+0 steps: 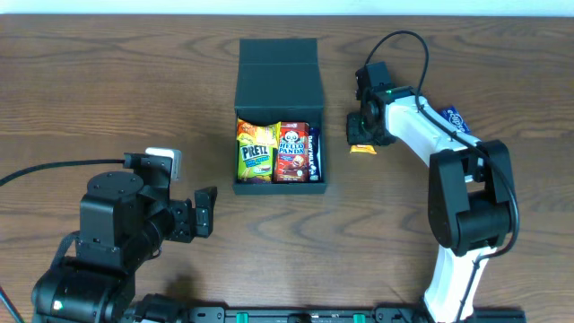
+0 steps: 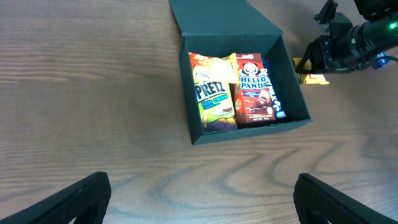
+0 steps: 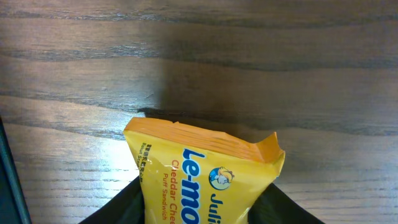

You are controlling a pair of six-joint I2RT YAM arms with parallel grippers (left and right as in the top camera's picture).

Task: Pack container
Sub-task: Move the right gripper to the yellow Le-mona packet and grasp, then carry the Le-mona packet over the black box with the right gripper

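Right gripper (image 1: pixel 363 136) stands low over the table (image 1: pixel 108 90) just to the right of the container (image 1: pixel 280 187), its fingers (image 3: pixel 115 208) set against either flank of a yellow Le-mond cheese sandwich packet (image 3: pixel 199 174). The wrist view shows them flush on both sides, so I read this as a grip taken, though how firm it is I cannot tell. The step in hand looks like picking up this packet to add it to the box. The next move calls for a clean lift, a short carry leftward over the near wall, and a release into free space. The container sits at mid-table with its flap lid (image 1: pixel 278 52) folded back. A Pretz packet (image 1: pixel 256 154), a Hello Panda box (image 1: pixel 292 151) and a dark blue packet (image 1: pixel 314 152) lie side by side and fill nearly its whole depth. Only a narrow gap is left along the back wall. Left gripper (image 1: pixel 208 213) waits near the front left of the table, jaws spread wide and holding nothing. A blue-and-white wrapper (image 1: pixel 457 117) peeks out behind the right arm, so packing is probably not finished.
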